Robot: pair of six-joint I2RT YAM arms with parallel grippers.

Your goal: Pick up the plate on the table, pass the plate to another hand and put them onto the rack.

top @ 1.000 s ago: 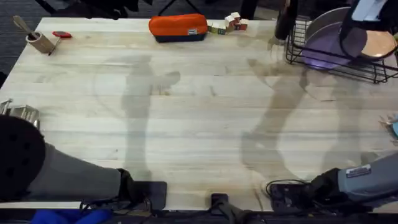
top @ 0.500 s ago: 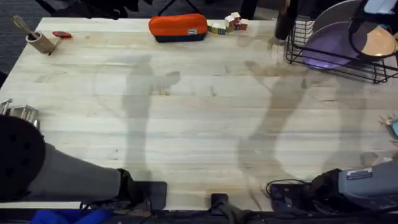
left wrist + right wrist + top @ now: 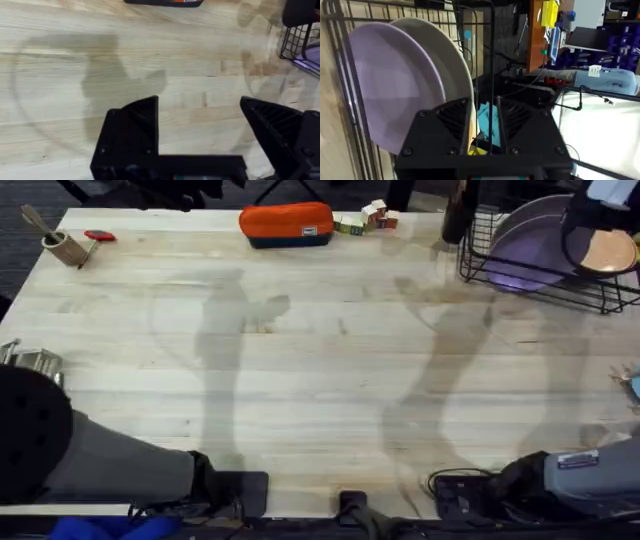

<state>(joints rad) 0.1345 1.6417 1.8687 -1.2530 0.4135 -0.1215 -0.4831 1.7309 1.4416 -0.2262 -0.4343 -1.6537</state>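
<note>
The black wire rack (image 3: pixel 480 272) stands at the table's (image 3: pixel 320 380) far right corner. In it the pale grey plate (image 3: pixel 528 204) stands upright behind a purple plate (image 3: pixel 528 252), with a peach plate (image 3: pixel 610 250) to their right. The right wrist view has the pale plate (image 3: pixel 451 55) just behind the purple plate (image 3: pixel 390 85), inside the rack's wires (image 3: pixel 350 20). My right gripper (image 3: pixel 484 107) hangs over the rack (image 3: pixel 603 205), close above the peach plate. My left gripper (image 3: pixel 199 107) is open over bare wood with nothing in it.
Along the far edge lie an orange pouch (image 3: pixel 286 224), small blocks (image 3: pixel 368 218), a wooden cup with a utensil (image 3: pixel 62 246) and a red item (image 3: pixel 99 236). A dark bottle (image 3: pixel 458 215) stands beside the rack. A metal object (image 3: pixel 30 360) sits at the left edge.
My right arm has shifted slightly to the right over the rack, uncovering more of the purple plate. The left arm has not moved.
</note>
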